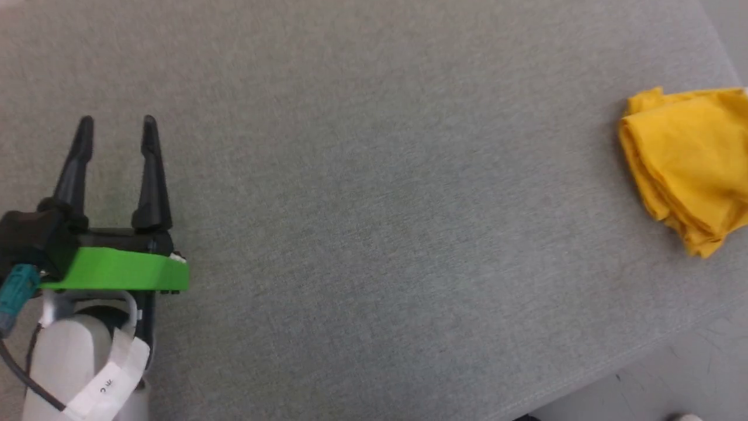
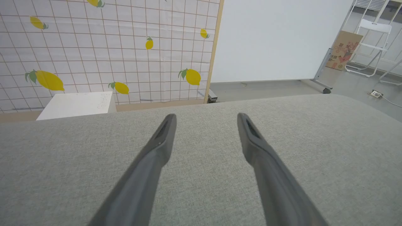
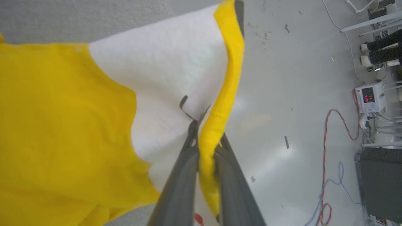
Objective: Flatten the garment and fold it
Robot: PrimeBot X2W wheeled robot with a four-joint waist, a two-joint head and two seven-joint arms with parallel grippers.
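The garment [image 1: 689, 158], a bright yellow T-shirt, lies bunched in folds at the far right of the grey table [image 1: 362, 175], partly cut off by the head view's edge. In the right wrist view the garment [image 3: 62, 125] shows its white patch and black line marks, and my right gripper [image 3: 205, 144] is shut on a yellow fold of it, which hangs past the table edge over the floor. My left gripper [image 1: 117, 126] hovers open at the table's left, far from the shirt, with nothing between its fingers [image 2: 163, 138].
The table's near right corner and the grey floor [image 1: 672, 380] show at the head view's lower right. A lemon-patterned partition [image 2: 110, 50], a white box and a whiteboard stand beyond the table's far edge. Cables and equipment [image 3: 370, 97] lie on the floor.
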